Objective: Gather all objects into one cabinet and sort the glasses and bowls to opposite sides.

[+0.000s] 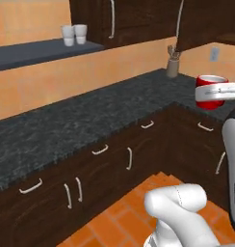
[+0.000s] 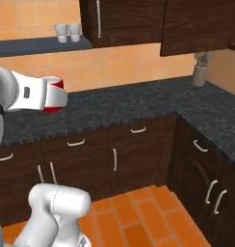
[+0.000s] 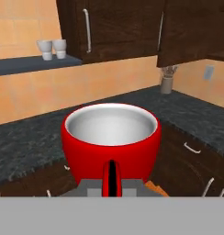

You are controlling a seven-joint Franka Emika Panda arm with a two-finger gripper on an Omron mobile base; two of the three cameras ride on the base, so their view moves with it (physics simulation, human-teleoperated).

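Dark speckled stone counter (image 1: 81,120) wraps an L-shaped corner under dark brown wooden wall cabinets (image 3: 118,27). Above it, the gripper (image 1: 220,92) is closed on a wide red vessel with white rim (image 3: 111,137), carried aloft. It looks rigid, glossy, likely slippery; hold at the handle.

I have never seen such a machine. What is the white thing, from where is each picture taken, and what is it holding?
The white thing is a robot arm in a simulated kitchen. Two pictures come from cameras on its base, behind it to the left and right. The third comes from a camera on its hand. Its gripper is shut on a red cup, white inside, raised above the counter. On the dark counter a holder with utensils stands in the corner. Two white cups stand on the grey wall shelf, beside dark cabinets.
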